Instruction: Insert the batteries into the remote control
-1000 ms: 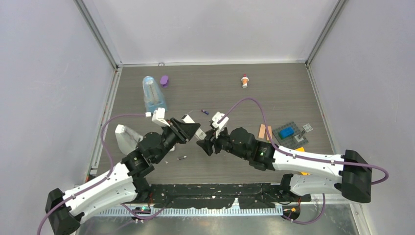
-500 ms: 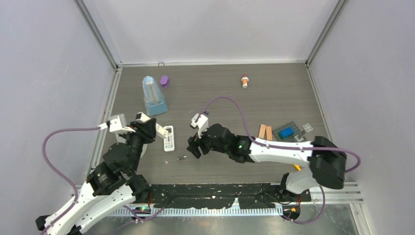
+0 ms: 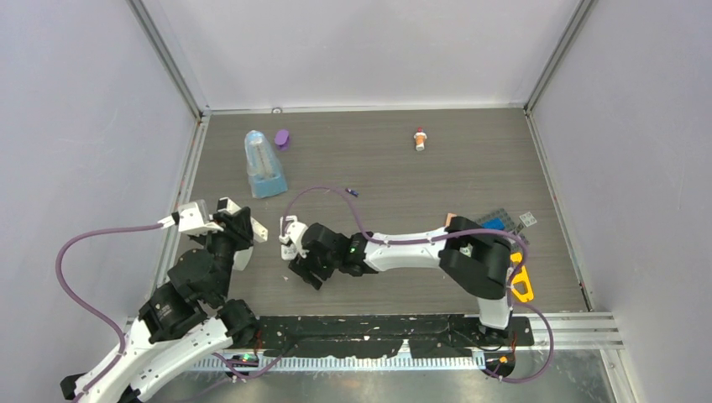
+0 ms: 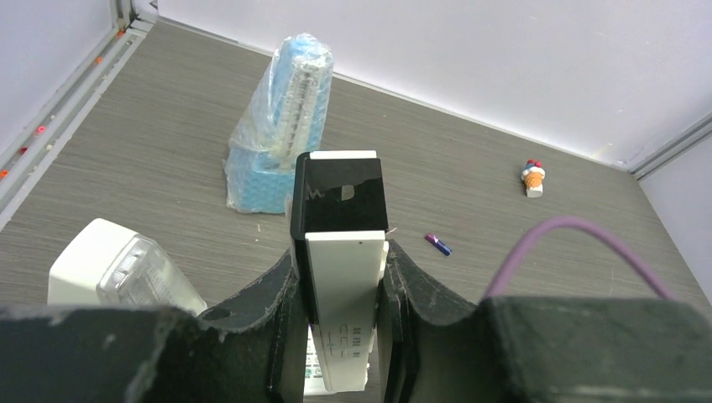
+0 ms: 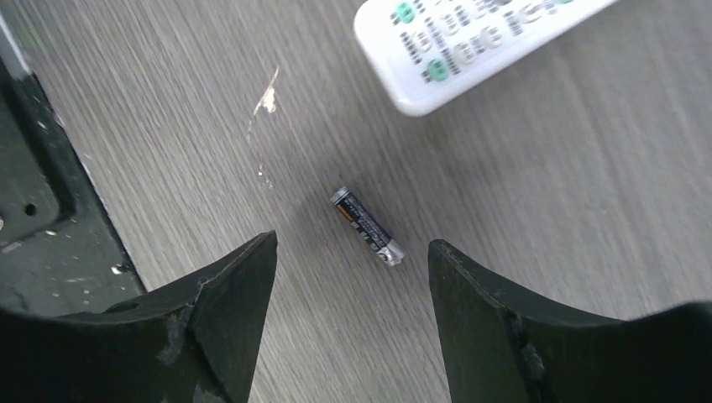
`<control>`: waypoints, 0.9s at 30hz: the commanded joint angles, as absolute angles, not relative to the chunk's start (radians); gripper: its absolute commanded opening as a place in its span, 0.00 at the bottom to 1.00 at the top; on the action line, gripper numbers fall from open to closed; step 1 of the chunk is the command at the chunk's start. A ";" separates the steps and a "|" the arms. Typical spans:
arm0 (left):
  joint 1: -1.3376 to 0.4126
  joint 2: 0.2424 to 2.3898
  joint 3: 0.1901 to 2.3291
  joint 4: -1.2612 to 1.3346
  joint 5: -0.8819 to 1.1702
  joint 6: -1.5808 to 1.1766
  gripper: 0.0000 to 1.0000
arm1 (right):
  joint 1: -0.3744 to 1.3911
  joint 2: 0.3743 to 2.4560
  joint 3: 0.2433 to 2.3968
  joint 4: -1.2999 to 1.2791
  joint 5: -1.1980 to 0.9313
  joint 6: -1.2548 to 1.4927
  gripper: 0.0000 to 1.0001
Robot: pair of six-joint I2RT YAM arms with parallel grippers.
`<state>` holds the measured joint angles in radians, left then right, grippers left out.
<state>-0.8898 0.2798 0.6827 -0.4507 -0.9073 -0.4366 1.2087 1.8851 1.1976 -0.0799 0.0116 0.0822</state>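
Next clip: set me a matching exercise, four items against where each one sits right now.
1. dark battery
2. white bar with black end
3. little red-and-white bottle
4. remote control

A. near the far wall
B. clamped in the left gripper
C. lying buttons up
D. beneath the open right gripper

Pairs: 1-D, 2-B, 3-A, 4-C

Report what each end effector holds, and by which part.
Left end effector: white bar with black tip, pinched across its long edges at the white part. Right end effector: nothing held.
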 commanded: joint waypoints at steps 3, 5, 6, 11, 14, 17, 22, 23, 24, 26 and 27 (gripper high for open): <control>-0.888 0.261 0.727 -0.445 -0.910 -0.415 0.00 | 1.215 1.974 1.315 -0.185 -0.026 -0.062 0.71; -0.888 0.259 0.726 -0.446 -0.909 -0.413 0.00 | 1.215 1.997 1.335 -0.206 -0.008 -0.078 0.69; -0.888 0.258 0.726 -0.446 -0.908 -0.411 0.00 | 1.215 2.003 1.339 -0.212 -0.006 -0.083 0.68; -0.888 0.252 0.724 -0.451 -0.908 -0.406 0.00 | 1.215 2.038 1.365 -0.234 0.052 -0.063 0.45; -0.888 0.247 0.720 -0.447 -0.906 -0.405 0.00 | 1.213 2.037 1.358 -0.249 0.068 -0.014 0.28; -0.888 0.248 0.711 -0.432 -0.883 -0.393 0.00 | 1.213 2.016 1.338 -0.255 0.094 0.037 0.13; -0.889 0.280 0.686 -0.382 -0.745 -0.302 0.00 | 1.210 1.920 1.267 -0.254 0.118 0.133 0.08; -0.888 0.292 0.684 -0.376 -0.707 -0.288 0.00 | 1.209 1.905 1.255 -0.252 0.122 0.145 0.08; -0.889 0.306 0.682 -0.369 -0.664 -0.277 0.00 | 1.204 1.873 1.231 -0.251 0.131 0.169 0.08; -0.888 0.332 0.676 -0.348 -0.570 -0.261 0.00 | 1.193 1.824 1.193 -0.249 0.151 0.204 0.07; -0.887 0.346 0.670 -0.329 -0.518 -0.257 0.00 | 1.186 1.807 1.179 -0.250 0.159 0.218 0.06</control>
